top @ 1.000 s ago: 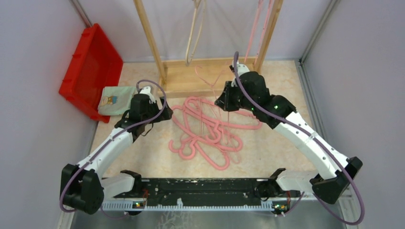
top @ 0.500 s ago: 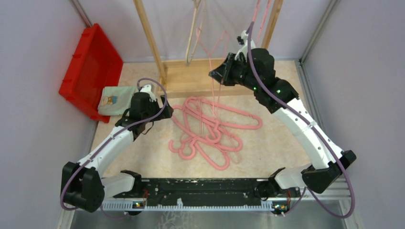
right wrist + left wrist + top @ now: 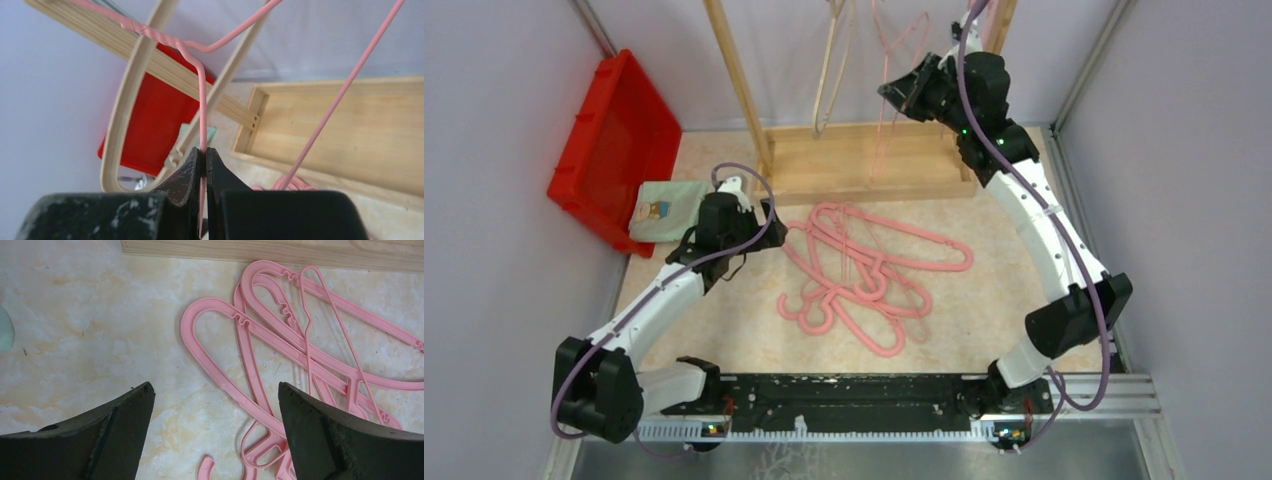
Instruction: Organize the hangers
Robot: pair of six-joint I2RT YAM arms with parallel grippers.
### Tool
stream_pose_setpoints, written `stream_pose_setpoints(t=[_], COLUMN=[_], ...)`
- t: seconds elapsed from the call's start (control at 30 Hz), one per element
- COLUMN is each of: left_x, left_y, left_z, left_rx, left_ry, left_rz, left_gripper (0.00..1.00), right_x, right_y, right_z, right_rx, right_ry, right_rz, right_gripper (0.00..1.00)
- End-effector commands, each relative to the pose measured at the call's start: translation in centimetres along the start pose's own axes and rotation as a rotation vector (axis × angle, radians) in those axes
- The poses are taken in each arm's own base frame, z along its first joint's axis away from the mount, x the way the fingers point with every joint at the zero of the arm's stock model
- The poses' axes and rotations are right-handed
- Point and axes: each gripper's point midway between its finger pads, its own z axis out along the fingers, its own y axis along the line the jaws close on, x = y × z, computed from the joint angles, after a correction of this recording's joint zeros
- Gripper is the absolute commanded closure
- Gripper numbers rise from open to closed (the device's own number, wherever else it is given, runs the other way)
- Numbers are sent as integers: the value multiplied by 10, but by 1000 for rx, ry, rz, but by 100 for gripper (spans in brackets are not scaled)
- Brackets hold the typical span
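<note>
A pile of pink hangers (image 3: 864, 275) lies tangled on the table in front of the wooden rack (image 3: 734, 80). My right gripper (image 3: 896, 92) is raised high by the rack and shut on a thin pink wire hanger (image 3: 884, 130), which dangles below it. In the right wrist view the fingers (image 3: 205, 150) pinch one of the hanger's side wires, away from its twisted neck. A beige hanger (image 3: 829, 80) hangs on the rack and shows beside the held one (image 3: 125, 115). My left gripper (image 3: 769, 222) is open and empty (image 3: 214, 386), low over the pile's left edge (image 3: 260, 335).
The rack's wooden base tray (image 3: 864, 160) stands behind the pile. A red bin (image 3: 614, 140) leans at the back left, with a pale green cloth (image 3: 664, 210) beside it. Grey walls close in both sides.
My right arm has lifted the thin pink hanger from just above the pile up to the top of the rack. The left arm has not moved.
</note>
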Motion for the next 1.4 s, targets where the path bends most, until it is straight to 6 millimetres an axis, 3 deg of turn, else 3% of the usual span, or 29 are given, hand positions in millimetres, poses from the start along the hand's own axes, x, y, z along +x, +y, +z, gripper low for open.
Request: stream_pose_setpoints(t=[0.0, 0.13, 0.3, 0.37, 0.53, 0.67, 1.03, 1.17, 1.23, 1.37], left_x=[-17, -17, -13, -13, -11, -6, -5, -6, -7, -9], left_y=[-6, -3, -2, -3, -2, 0, -4, -5, -5, -6], left_z=[2, 4, 9, 11, 16, 19, 30, 32, 32, 33], left_rx=[9, -2, -7, -5, -9, -15, -2, 0, 1, 6], left_ry=[-43, -40, -29, -29, -16, -4, 21, 27, 24, 21], left_rz=[13, 16, 20, 19, 31, 36, 41, 41, 42, 46], left_gripper=[2, 2, 2, 2, 2, 1, 1, 1, 2, 2], right_x=[-71, -82, -96, -95, -105, -109, -108, -102, -106, -116], right_y=[60, 65, 55, 39, 4, -24, -69, -70, -66, -50], right_z=[-12, -9, -1, 14, 24, 25, 17, 16, 7, -22], right_rx=[-213, -250, -240, -204, -120, -62, 29, 33, 39, 51], right_ry=[-189, -210, -249, -247, -271, -273, -253, -227, -244, -294], right_rz=[-46, -51, -22, -7, 34, 56, 90, 80, 64, 2], right_gripper=[100, 100, 100, 100, 100, 100, 100, 100, 87, 75])
